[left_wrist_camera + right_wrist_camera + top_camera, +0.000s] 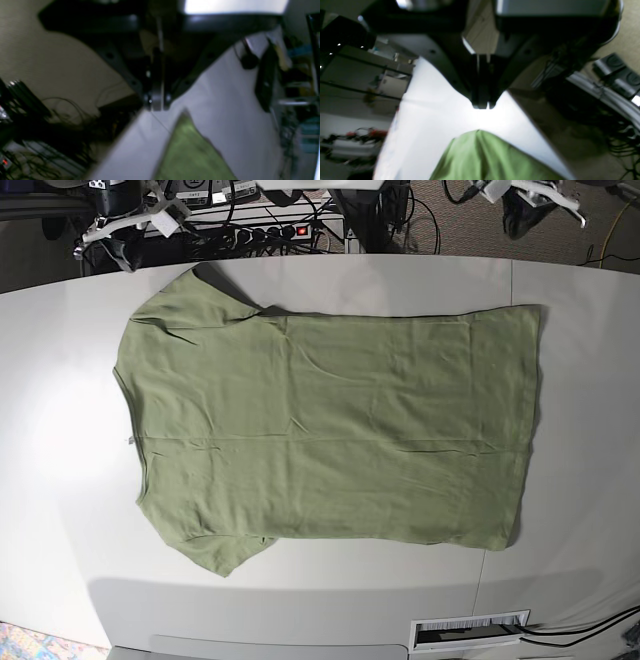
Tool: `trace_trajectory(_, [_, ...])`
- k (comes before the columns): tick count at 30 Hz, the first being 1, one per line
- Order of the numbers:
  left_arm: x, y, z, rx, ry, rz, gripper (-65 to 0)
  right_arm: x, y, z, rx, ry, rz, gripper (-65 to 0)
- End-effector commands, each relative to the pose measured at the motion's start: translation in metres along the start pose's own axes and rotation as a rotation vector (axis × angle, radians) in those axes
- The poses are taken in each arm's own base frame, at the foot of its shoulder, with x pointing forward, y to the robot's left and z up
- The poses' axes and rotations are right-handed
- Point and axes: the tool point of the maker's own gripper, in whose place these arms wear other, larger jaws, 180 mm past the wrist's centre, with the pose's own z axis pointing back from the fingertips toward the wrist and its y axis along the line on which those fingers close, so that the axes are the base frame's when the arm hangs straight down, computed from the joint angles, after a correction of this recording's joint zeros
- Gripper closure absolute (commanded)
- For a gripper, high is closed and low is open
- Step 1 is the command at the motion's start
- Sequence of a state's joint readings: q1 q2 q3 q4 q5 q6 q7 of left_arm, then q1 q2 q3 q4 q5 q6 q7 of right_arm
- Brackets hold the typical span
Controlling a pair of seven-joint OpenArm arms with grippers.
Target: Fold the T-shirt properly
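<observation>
The sage-green T-shirt (330, 425) lies spread flat on the white table (580, 460), neckline to the left and hem to the right. One sleeve points to the far edge and the other to the near edge. My left gripper (157, 101) is shut and empty, hovering over the table's far edge above a corner of the shirt (190, 150). It shows at the top right of the base view (540, 202). My right gripper (483, 105) is shut and empty above the sleeve (480, 157). It shows at the top left of the base view (130, 225).
Beyond the table's far edge lie a power strip with a red light (290, 230) and tangled cables (430, 210). A white slotted plate (470, 632) sits at the table's near edge. A seam (512, 280) runs across the table on the right.
</observation>
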State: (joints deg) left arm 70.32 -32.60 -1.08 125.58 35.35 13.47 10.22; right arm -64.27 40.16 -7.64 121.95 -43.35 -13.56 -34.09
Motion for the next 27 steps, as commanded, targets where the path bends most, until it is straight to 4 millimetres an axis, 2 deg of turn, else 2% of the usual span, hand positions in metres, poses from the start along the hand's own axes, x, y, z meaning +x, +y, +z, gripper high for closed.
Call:
trace_trajectory(1, [0.009,0.011,-0.002,0.037,-0.039,-0.023,0.0,0.004,-0.009,0.002,-0.032,-0.017,0.015,0.0])
trace_trajectory(5, [0.019,0.030,-0.017,0.103,-0.077,-0.014,0.0,0.006,-0.016,0.001,-0.068,-0.021,0.059,0.0])
trace_trajectory(8, [0.024,0.038,-0.024,0.121,-0.096,0.001,0.0,0.007,-0.024,-0.002,-0.101,-0.022,0.071,0.0])
trace_trajectory(10, [0.026,0.034,-0.026,0.096,-0.106,-0.004,0.0,0.009,-0.029,-0.006,-0.118,-0.022,0.067,0.0])
trace_trajectory(12, [0.028,0.021,-0.030,0.014,-0.118,-0.011,0.0,0.011,-0.035,-0.009,-0.138,-0.025,0.062,0.0])
trace_trajectory(14, [0.029,0.011,-0.033,-0.055,-0.125,-0.034,-5.1,0.010,-0.040,-0.012,-0.159,-0.012,0.056,0.0])
trace_trajectory(16, [0.029,0.011,-0.038,-0.063,-0.127,-0.043,-11.2,0.006,-0.044,-0.014,-0.173,0.015,0.051,0.0])
trace_trajectory(19, [0.027,0.015,-0.047,-0.057,-0.129,-0.031,-14.4,0.001,-0.048,-0.016,-0.186,0.045,0.045,0.0])
trace_trajectory(22, [0.020,0.008,-0.059,-0.106,-0.118,-0.031,-14.3,0.002,-0.049,-0.017,-0.188,0.042,0.045,0.0])
trace_trajectory(26, [-0.006,0.004,-0.079,-0.116,-0.057,-0.050,-14.5,0.002,-0.049,-0.017,-0.187,0.042,0.046,0.0])
trace_trajectory(27, [-0.013,0.004,-0.084,-0.115,-0.046,-0.053,-14.5,0.002,-0.049,-0.017,-0.187,0.042,0.046,-3.7])
